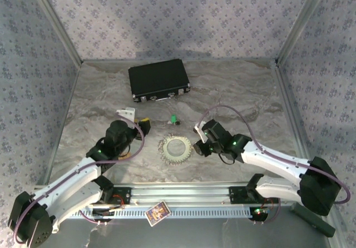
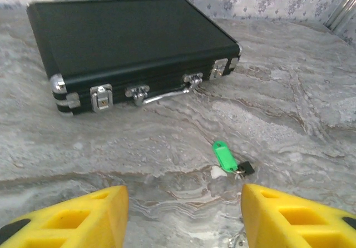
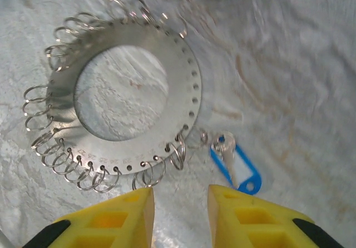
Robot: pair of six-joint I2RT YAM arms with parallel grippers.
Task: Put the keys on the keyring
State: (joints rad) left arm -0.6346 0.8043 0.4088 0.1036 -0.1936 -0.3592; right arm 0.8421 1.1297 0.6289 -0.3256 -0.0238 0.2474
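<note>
Two keys lie loose on the worktop [image 1: 250,92], neither yet on the keyring. At the left, the left hand [image 2: 183,195] hovers well above the worktop, its yellow fingers spread wide with nothing between them. It faces the green key [image 2: 224,154], which lies flat just ahead and a little to the right (the closed black case [image 2: 133,42] sits well behind it). That stance looks like lining up a pick.

Further right lies the keyring [image 3: 178,75], a flat silvery disc fringed with small split rings, towards the front middle of the worktop. Just beside its right edge, not touching it, rests the blue key [image 3: 232,160], its metal blade laid across its tag. The right hand [image 3: 181,195] hangs over the gap between disc and key. Its fingers are parted and empty, probably placed to take the key or steady the disc.
</note>
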